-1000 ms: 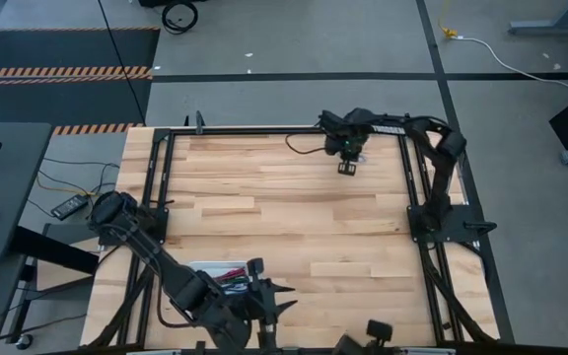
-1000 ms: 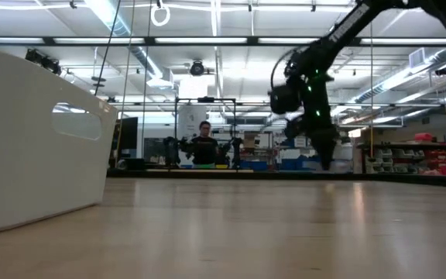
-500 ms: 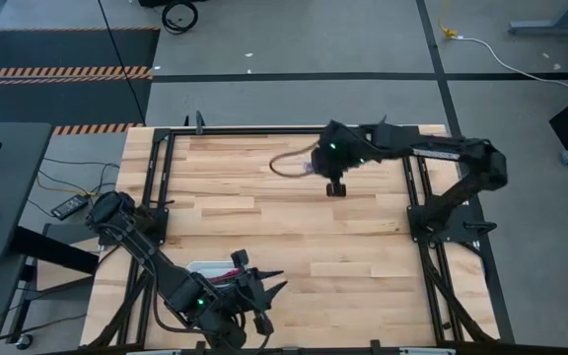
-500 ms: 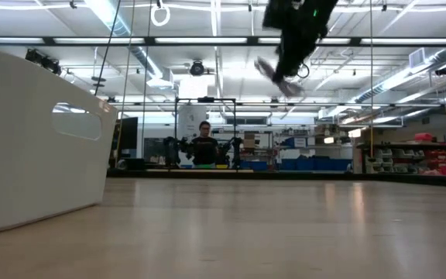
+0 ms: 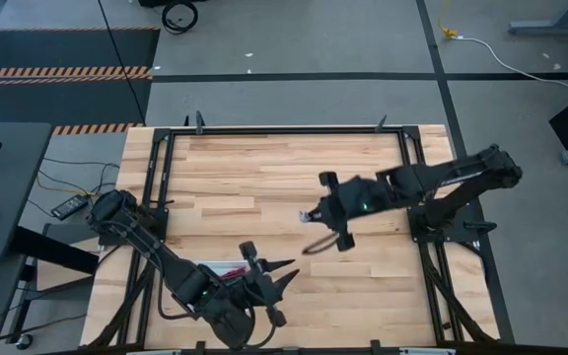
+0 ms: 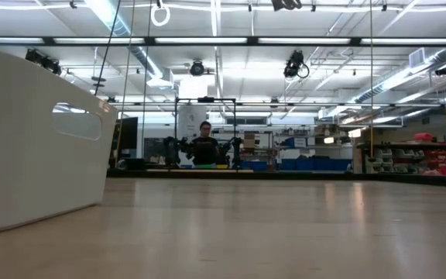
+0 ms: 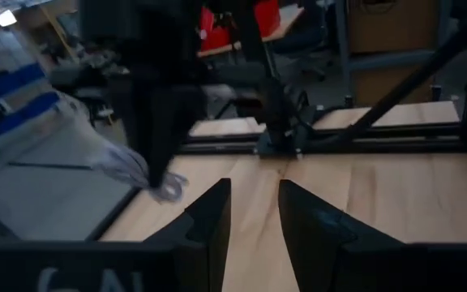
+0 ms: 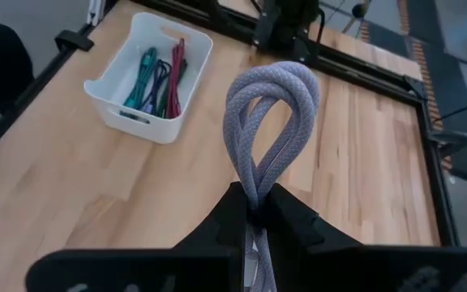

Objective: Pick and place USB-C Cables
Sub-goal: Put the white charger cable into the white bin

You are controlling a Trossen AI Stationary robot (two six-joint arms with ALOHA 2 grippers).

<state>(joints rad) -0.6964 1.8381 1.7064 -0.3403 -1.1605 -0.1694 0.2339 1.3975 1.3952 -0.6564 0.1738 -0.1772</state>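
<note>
Silver-grey braided USB-C cable bundle [image 8: 267, 130]: clenched in right gripper [image 8: 256, 212], now carried from far edge to mid-surface, toward white plastic tray [image 8: 113, 97] holding other cables. Expect handover next. Left gripper [image 7: 250, 207]: released, waiting beside tray.

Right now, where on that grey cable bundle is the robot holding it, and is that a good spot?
The right gripper pinches the silver-grey cable at its bunched waist, with the loops fanning out beyond the fingers. That seems sensible: there all strands lie together, so one pinch from both sides catches them all.
</note>
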